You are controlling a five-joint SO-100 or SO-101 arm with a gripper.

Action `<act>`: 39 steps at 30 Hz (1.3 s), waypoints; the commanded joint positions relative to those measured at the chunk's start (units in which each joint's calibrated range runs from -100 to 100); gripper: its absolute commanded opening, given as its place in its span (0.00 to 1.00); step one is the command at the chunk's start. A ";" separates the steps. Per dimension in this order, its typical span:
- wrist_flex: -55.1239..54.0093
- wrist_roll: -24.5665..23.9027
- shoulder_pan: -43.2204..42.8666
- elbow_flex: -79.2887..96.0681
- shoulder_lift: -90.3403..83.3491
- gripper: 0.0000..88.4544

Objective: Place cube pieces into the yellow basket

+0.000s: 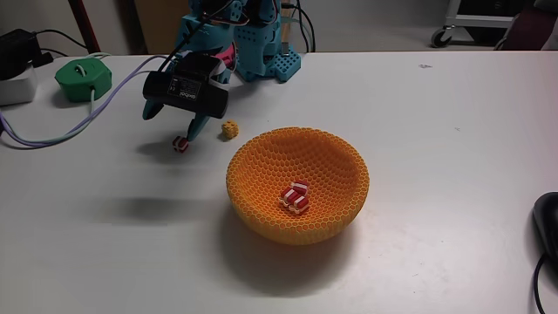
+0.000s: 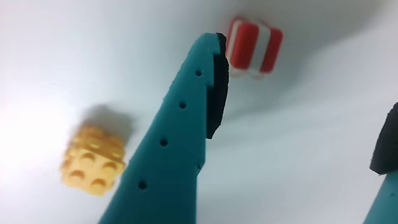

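Observation:
The yellow basket (image 1: 327, 161) stands mid-table, with three red-and-white striped cube pieces (image 1: 294, 197) lying in its bottom. One more cube piece (image 1: 180, 144) rests on the table to the basket's left. My gripper (image 1: 174, 125) hovers just over it, open. In the wrist view that cube piece (image 2: 252, 45) lies on the white table ahead of the gripper (image 2: 305, 81), between the teal left finger (image 2: 180, 137) and the right finger at the frame edge. Neither finger touches it.
A small yellow honeycomb cube (image 1: 230, 129) (image 2: 93, 160) sits on the table next to the gripper, outside its left finger. A green box (image 1: 84, 77) with a lavender cable lies at the back left. A black mouse (image 1: 547, 218) is at the right edge.

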 commanded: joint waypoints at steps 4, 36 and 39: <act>-4.29 0.05 0.55 3.45 -0.17 0.45; -11.33 1.42 -7.09 -13.69 1.44 0.00; -4.38 -2.10 -17.25 -21.49 1.25 0.00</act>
